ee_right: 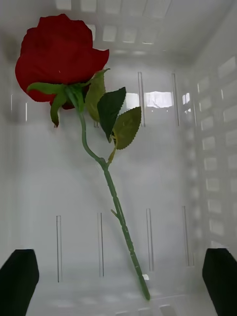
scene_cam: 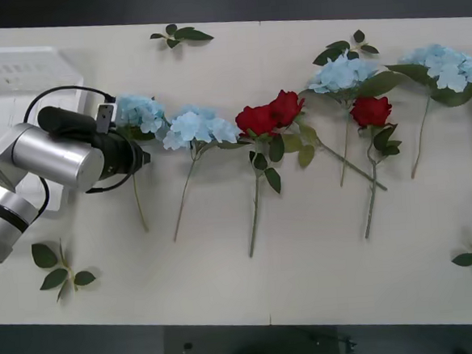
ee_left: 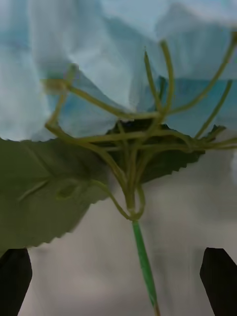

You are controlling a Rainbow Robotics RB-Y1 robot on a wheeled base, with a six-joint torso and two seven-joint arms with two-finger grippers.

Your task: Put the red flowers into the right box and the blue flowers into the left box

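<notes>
Fingers of the left gripper point(ee_left: 118, 286) spread wide, straddling a blue flower's point(scene_cam: 139, 112) stem.

The left arm's wrist point(scene_cam: 108, 149) hides its claw and the leftmost blue hydrangea's point(scene_cam: 140, 112) stem top, while the left box point(scene_cam: 3, 88) runs off the picture's edge.

The left arm enters from the lower left of the front frame, its silver forearm angled up and rightward into a black wrist. The left end effector point(scene_cam: 140, 159) sits at mid-left, pointing right. In its wrist view, both black fingers point(ee_left: 15, 276) sit at the bottom corners, spread wide. The right end effector point(ee_right: 118, 276) likewise has its fingers parted, gripping nothing.
</notes>
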